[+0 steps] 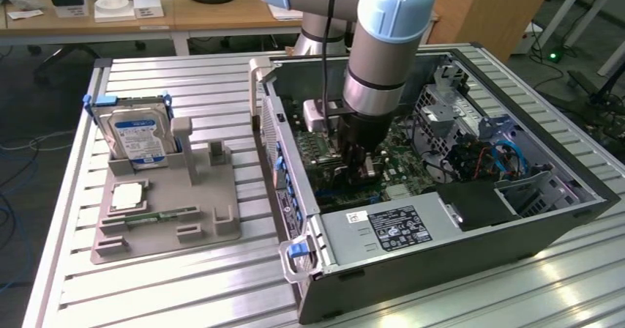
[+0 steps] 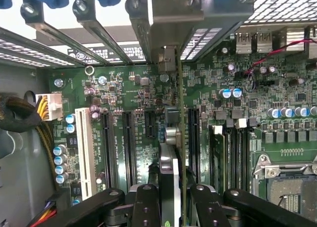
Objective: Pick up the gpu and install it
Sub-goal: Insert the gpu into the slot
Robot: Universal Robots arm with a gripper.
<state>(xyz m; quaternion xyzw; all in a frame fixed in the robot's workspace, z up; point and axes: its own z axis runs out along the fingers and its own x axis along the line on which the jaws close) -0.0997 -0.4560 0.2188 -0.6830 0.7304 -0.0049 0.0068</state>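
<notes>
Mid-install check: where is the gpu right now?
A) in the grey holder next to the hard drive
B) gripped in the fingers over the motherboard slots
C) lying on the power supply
B: the gpu sits edge-on between the fingers, above the motherboard inside the case.

Soft, even overhead light fills the exterior view. Pale glare streaks the ribbed metal bench (image 1: pixel 547 291), and the open case (image 1: pixel 420 277) holds mild shadow inside. In the wrist view, slots behind the sharp motherboard (image 2: pixel 129 88) blow out white, while the dark hand (image 2: pixel 173 195) and gpu (image 2: pixel 168 172) blur near the lens.
</notes>
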